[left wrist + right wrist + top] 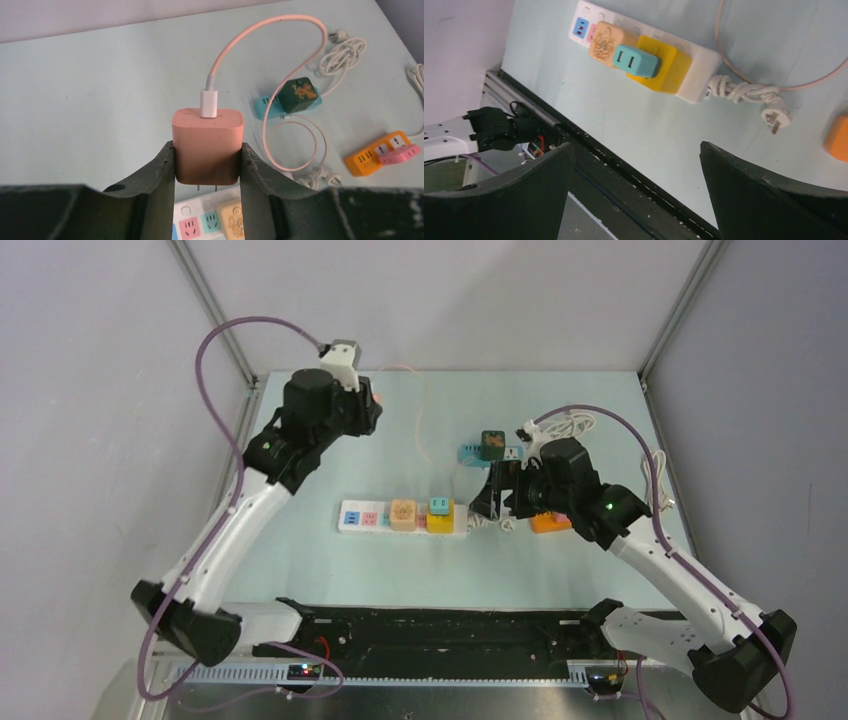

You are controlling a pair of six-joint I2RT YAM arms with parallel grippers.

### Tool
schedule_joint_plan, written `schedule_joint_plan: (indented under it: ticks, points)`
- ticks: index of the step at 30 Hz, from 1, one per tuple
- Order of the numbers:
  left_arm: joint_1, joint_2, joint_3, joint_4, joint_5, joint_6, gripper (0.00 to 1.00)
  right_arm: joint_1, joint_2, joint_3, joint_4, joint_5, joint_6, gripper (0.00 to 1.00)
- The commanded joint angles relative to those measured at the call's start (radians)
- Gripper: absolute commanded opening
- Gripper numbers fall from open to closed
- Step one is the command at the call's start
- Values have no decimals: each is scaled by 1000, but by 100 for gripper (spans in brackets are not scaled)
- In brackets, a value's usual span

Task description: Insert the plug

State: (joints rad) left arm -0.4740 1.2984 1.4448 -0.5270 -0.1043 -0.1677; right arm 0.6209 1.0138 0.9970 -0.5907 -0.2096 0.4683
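My left gripper [207, 167] is shut on a salmon-pink charger plug [207, 145]. Its two prongs point down and a pink cable [272, 75] runs from its top. It hangs high above the white power strip [358, 519], whose pink and teal sockets [202, 224] show below the prongs. In the top view the left gripper [372, 405] is at the table's back left. The strip carries a beige adapter [403, 514], a teal plug [438, 505] and a yellow adapter [441, 522]. My right gripper [636, 150] is open and empty, hovering near the strip's right end [701, 65].
A dark green cube adapter [298, 94] sits on a blue strip [265, 105]. An orange strip with a pink plug [382, 152] lies at right. White coiled cables [342, 55] and a loose white plug [774, 117] lie on the table. The black front rail [430, 625] runs along the near edge.
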Motion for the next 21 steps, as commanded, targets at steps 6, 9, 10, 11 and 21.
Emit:
schedule_joint_plan:
  ticks: [6,9,10,11,21]
  points:
    - [-32,-234,-296,103,-19,-59,14,100,5,103,161,-72,45,99]
    - [-65,-308,-378,129,-25,-78,14,172,46,168,169,-52,30,99]
    - [-86,-344,-411,136,-36,-81,14,191,84,184,167,-47,34,95]
    - [-112,-361,-426,137,-40,-81,14,203,96,214,168,-50,34,92]
    - [-300,-583,-602,145,-96,-67,14,364,304,393,192,3,43,70]
